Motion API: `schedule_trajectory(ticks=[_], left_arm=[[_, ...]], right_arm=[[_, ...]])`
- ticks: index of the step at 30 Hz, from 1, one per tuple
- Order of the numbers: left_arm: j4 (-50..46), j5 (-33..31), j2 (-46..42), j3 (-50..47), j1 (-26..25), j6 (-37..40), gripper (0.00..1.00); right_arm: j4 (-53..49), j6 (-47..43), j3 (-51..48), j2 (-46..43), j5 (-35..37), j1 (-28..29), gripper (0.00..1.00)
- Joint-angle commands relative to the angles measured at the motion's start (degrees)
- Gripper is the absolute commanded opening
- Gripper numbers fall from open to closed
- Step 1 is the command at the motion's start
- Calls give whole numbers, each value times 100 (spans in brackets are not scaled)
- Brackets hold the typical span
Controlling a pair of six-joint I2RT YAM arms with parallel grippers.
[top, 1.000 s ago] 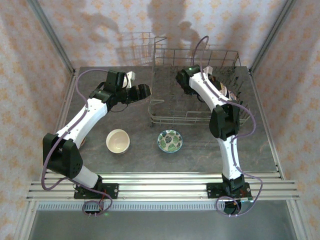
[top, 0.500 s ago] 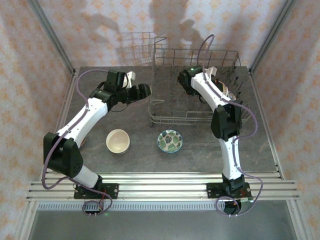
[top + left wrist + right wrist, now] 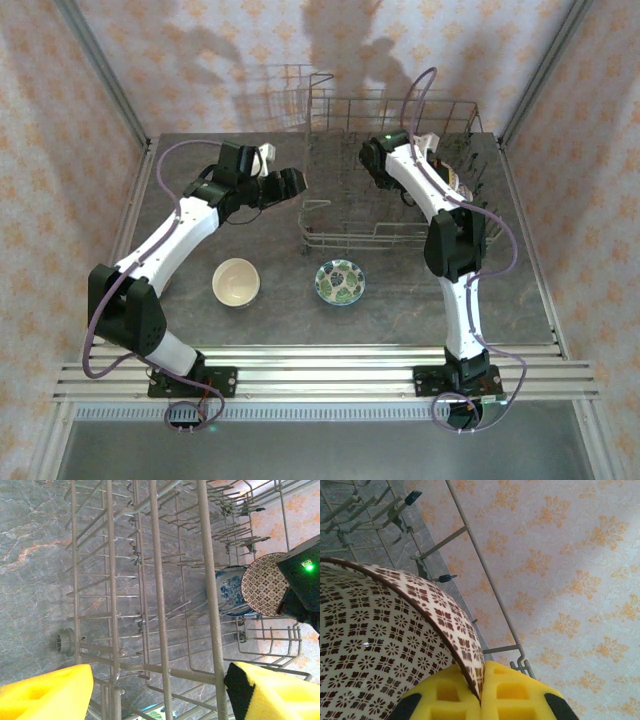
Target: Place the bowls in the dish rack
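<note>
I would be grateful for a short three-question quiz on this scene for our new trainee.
1. True or false: the right gripper pinches the rim of the brown patterned bowl.
2. How many bowls lie on the table outside the dish rack?
3. The left gripper is: A) open, holding nothing; B) shut on a plate; C) shut on a spoon.

Key:
1. True.
2. Three: the cream bowl, the green patterned bowl and one mostly hidden under the left arm.
3. A.
</note>
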Motion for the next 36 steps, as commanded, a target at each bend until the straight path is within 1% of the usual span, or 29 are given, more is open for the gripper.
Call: schedule_trajectory(ticks=[1,8,17,21,27,36], left_arm=[[-73,118,-107,-192,-208,-21,71],[-33,276,-184,-296,-294,-92,64],[77,412,-370,-507,-492,-145,48],[127,540,-381,-539,-546,-121,44],[113,584,-400,-530,-577,-68,41],[-33,356,-542,-510,-430,14,41]], right_arm=[[-885,216,39,142,-309,-124,0],[-883,329,76,261,-403,-122,0],[-883,500,-115,284,-269,-125,0],[-885,488,-78,378,-245,-125,0],[-885,400,-10,547,-245,-99,0],[-878,224,-61,703,-169,20,0]])
